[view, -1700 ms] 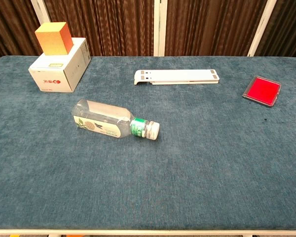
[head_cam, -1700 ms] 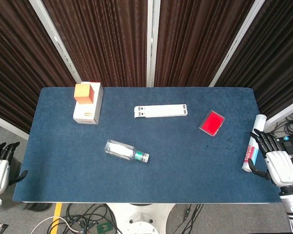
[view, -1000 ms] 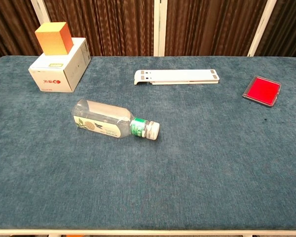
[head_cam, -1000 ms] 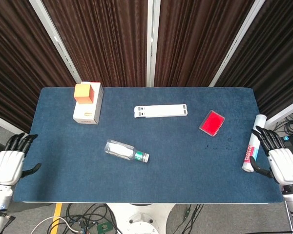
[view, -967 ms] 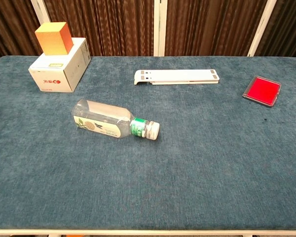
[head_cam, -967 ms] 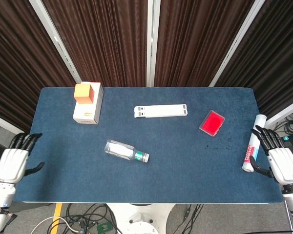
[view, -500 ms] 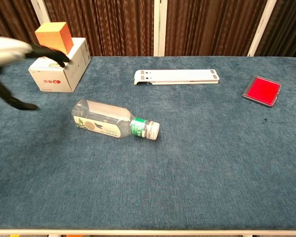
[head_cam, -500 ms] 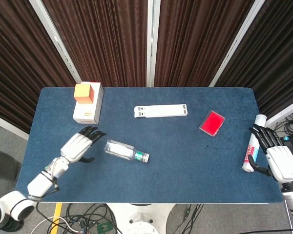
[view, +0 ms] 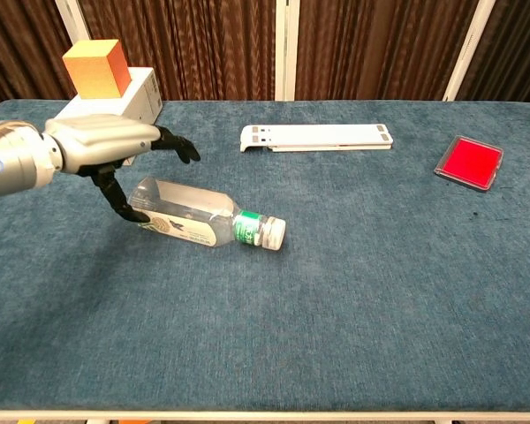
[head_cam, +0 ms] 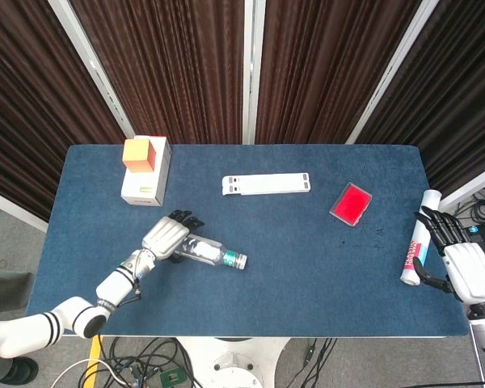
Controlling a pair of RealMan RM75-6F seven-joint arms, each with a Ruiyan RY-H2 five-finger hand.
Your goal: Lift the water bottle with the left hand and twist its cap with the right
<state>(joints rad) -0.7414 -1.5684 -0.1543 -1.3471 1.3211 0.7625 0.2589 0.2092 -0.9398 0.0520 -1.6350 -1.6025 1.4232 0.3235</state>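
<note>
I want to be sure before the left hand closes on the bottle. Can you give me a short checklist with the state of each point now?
1. Water bottle lies on its side on the table, cap on: ok.
2. Left hand over the bottle's base end, fingers spread: ok.
3. Bottle already gripped: not ok, hand is open.
4. Thumb touching the bottle: cannot tell.
5. White box apart from the bottle: ok.
6. Right hand near the cap: not ok, it is at the table's far right edge.

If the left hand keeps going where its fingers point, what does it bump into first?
Probably the bottle. The left hand hovers open over its base, fingers pointing across it toward the back right, though depth is unclear and it might pass just above.
</note>
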